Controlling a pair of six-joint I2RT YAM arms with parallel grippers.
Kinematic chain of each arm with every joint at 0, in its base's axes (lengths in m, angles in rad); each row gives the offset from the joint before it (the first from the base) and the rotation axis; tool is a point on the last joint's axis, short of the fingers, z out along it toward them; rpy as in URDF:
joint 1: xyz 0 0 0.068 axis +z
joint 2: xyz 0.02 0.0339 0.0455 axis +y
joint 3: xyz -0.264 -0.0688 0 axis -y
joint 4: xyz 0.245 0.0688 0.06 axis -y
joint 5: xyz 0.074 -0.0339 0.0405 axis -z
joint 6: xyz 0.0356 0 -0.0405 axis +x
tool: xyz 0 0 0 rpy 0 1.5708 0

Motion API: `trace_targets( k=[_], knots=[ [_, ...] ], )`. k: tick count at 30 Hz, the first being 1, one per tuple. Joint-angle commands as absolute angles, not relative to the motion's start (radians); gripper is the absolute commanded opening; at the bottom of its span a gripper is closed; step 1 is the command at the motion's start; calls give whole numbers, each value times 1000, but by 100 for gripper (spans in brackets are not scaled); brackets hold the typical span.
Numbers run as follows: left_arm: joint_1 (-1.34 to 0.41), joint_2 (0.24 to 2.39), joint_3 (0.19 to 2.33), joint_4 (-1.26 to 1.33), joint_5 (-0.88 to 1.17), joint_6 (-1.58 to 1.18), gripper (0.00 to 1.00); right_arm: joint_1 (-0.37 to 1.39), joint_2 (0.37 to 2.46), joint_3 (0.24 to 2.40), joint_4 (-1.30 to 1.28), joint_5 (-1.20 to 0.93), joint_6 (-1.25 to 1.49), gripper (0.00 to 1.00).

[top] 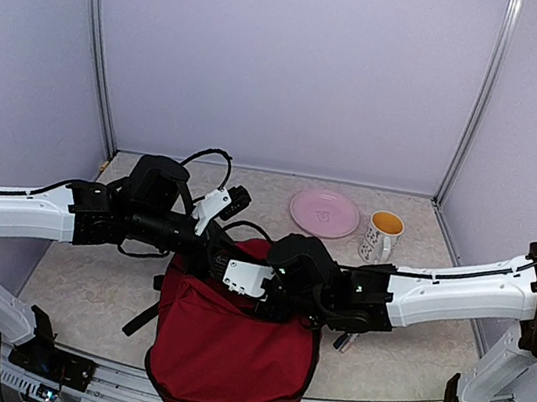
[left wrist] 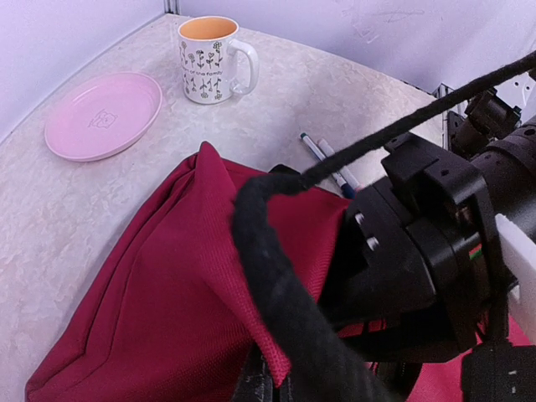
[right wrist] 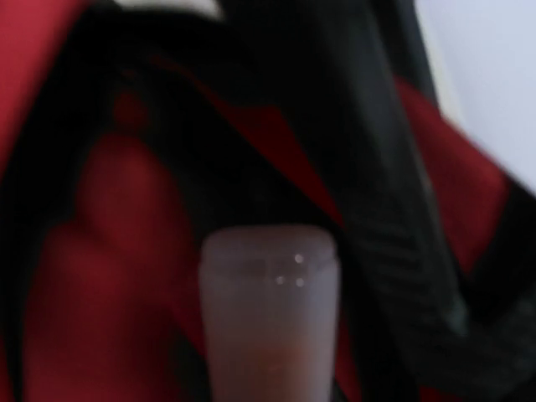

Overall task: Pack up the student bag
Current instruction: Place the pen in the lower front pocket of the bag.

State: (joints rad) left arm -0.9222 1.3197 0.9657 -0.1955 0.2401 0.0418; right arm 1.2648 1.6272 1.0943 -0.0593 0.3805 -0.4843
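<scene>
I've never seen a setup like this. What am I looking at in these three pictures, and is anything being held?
Two robot arms stand at a table, each ending in a two-finger claw. The wide picture looks down from above; the others come from wrist cameras. On the table: a dark red student bag, pink plate, flowered mug, two pens. The left claw is shut, apparently pinching the bag's edge. The right claw is at the bag's opening; its blurred view shows a pale cylinder, perhaps held.

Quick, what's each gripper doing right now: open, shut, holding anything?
Left gripper: shut, pinching fabric of the red bag.
Right gripper: cannot tell; it is down at the bag's opening, with a blurred pale tube right before its camera.
</scene>
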Motion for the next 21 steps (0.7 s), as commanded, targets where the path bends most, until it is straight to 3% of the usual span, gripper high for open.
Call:
trace_targets(
  k=[1, 6, 12, 14, 17, 21],
  knots=[
    [-920, 1296, 985, -150, 273, 37, 0, 1262, 1643, 1118, -107, 525, -478, 43],
    [-920, 1300, 985, -149, 275, 38, 0, 1276, 1572, 1118, -119, 497, -408, 59],
    [-919, 1309, 985, -150, 274, 37, 0, 1299, 1447, 1194, -156, 312, -227, 65],
    [-919, 1312, 985, -150, 276, 35, 0, 1298, 1386, 1198, -137, 301, -138, 75],
    [-919, 1316, 986, -150, 279, 35, 0, 1285, 1281, 1148, -127, 461, 19, 99],
    [-917, 1317, 986, -149, 281, 33, 0, 1192, 1183, 1103, -425, 724, 442, 90]
  ],
)
